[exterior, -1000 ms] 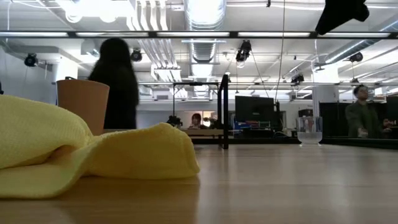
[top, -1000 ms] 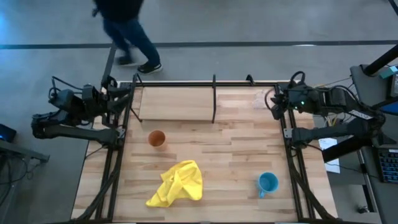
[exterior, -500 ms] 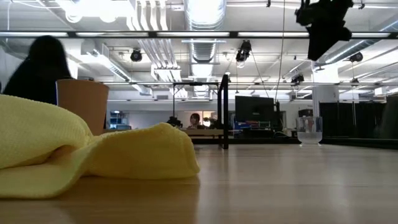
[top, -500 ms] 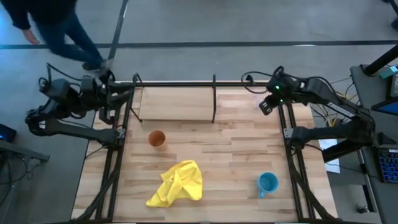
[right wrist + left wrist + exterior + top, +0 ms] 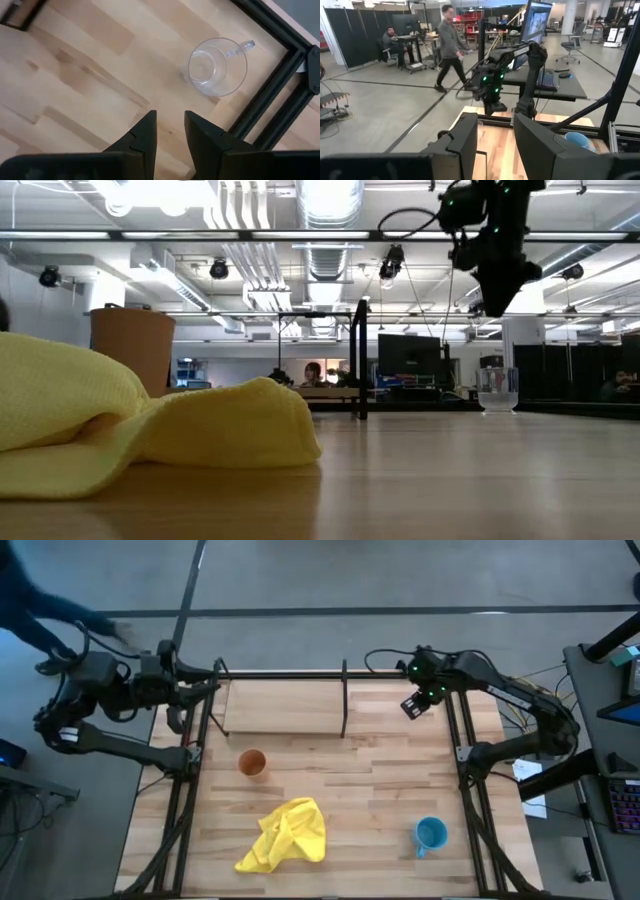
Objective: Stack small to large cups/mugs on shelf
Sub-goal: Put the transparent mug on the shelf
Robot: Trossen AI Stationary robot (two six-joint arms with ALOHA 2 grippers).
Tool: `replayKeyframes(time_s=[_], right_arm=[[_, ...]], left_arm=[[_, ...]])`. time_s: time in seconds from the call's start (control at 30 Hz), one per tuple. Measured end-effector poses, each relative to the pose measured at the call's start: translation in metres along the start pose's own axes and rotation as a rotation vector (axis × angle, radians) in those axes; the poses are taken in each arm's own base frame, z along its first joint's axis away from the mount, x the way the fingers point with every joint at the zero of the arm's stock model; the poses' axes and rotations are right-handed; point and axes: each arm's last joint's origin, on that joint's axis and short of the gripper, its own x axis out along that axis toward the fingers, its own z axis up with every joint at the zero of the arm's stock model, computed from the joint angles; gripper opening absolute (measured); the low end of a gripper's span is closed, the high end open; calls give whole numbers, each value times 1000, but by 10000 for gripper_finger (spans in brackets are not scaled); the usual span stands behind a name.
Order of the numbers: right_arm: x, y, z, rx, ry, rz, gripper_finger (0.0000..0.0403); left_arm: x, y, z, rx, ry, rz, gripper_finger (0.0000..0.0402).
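We've stacked nothing yet: right gripper point(image 5: 169, 131), jaws narrowly parted & empty, hovers just short of the clear glass cup point(image 5: 217, 66) on the desk; all three cups remain.

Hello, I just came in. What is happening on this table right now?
Nothing is held yet. The right gripper hangs open over the far right corner of the table, looking down on the clear glass cup that stands there. The left gripper waits open at the far left edge. The orange tumbler and the blue mug stand on the tabletop, with a yellow cloth between them. The shelf holds no cup.
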Motion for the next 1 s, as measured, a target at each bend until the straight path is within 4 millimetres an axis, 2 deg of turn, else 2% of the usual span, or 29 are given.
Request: replayKeyframes(time_s=[0.2, 0.6, 1.0], right_arm=[[23, -1, 13, 1, 63, -130, 93], [66, -6, 31, -90, 226, -160, 93], [81, -7, 39, -124, 232, -156, 93]], left_arm=[[0, 0, 0, 3, 1, 4, 116], [0, 0, 0, 2, 2, 3, 116], [1, 0, 0, 1, 2, 3, 116]])
